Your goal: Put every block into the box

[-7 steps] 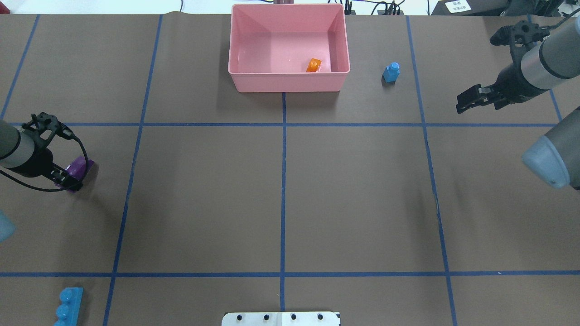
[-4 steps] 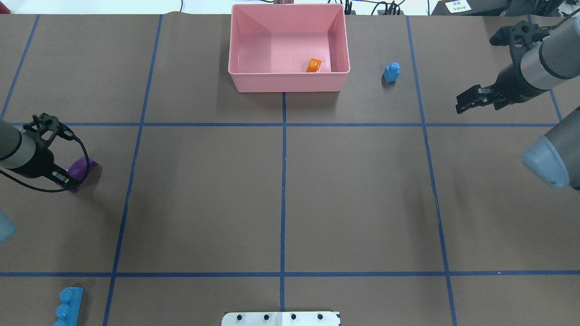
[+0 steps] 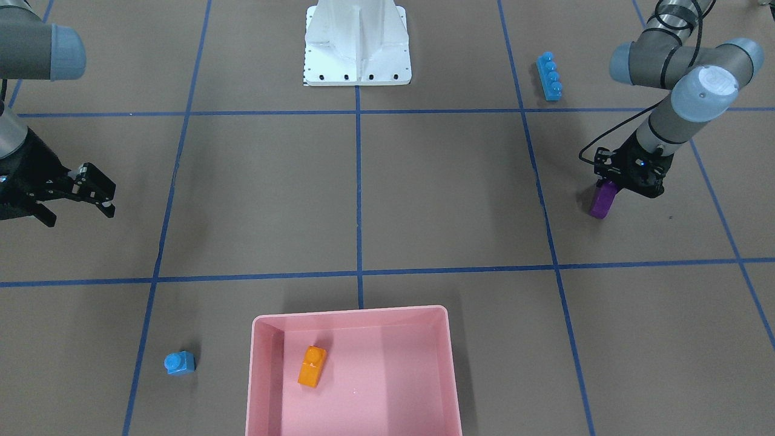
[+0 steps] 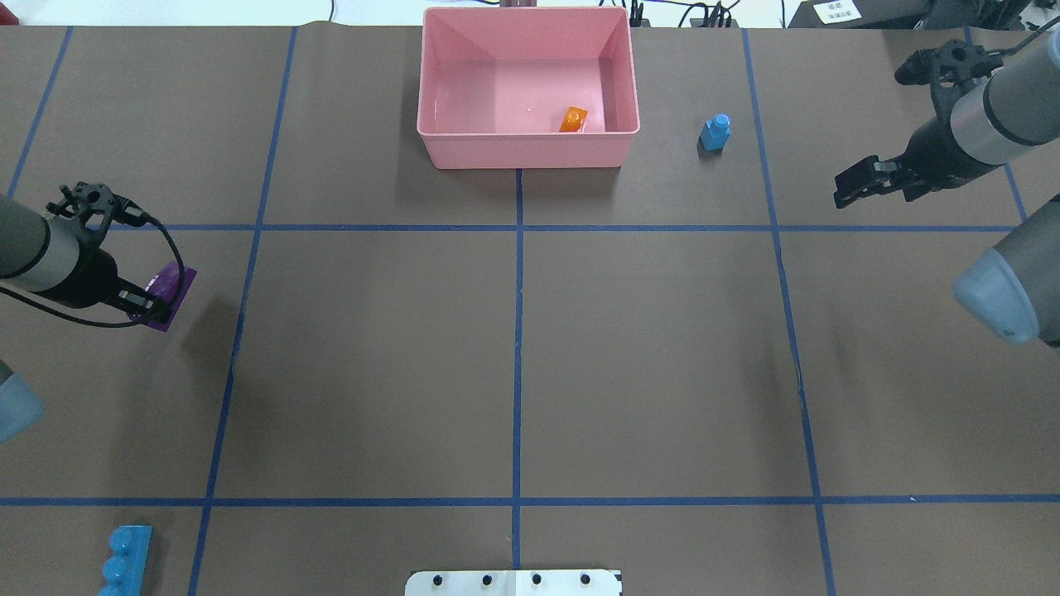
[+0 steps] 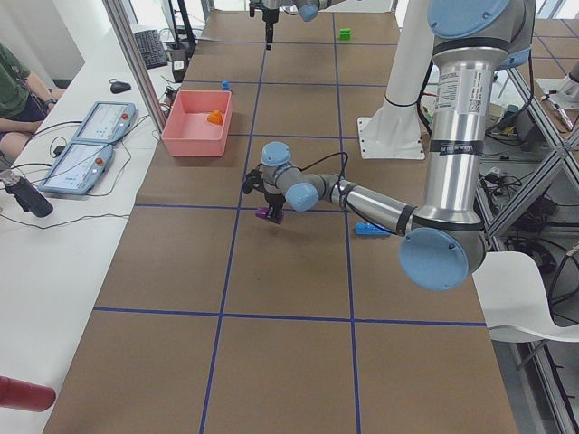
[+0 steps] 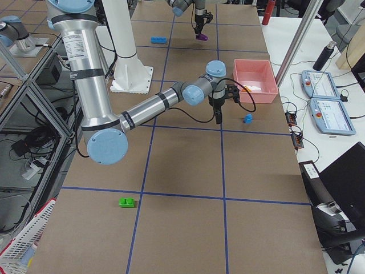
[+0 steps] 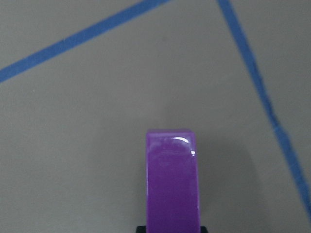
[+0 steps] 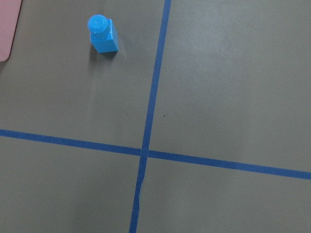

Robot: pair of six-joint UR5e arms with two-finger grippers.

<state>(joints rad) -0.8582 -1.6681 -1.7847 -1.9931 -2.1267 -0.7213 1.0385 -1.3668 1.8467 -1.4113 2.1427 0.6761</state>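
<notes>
At the table's left side, the left gripper (image 4: 153, 302) was clamped on the purple brick (image 4: 170, 281), held clear of the surface. The right gripper (image 3: 82, 209) hovered, fingers apart. An orange brick (image 4: 573, 120) lay inside the pink box (image 4: 530, 157); a small blue brick (image 4: 715, 132) stood beside it.

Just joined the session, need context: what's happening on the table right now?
The left gripper is shut on the purple block, far out on the robot's left, well away from the pink box. The right gripper is open and holds nothing. Only the orange block lies in the box. The small blue block, long blue block and green block sit on the table.
</notes>
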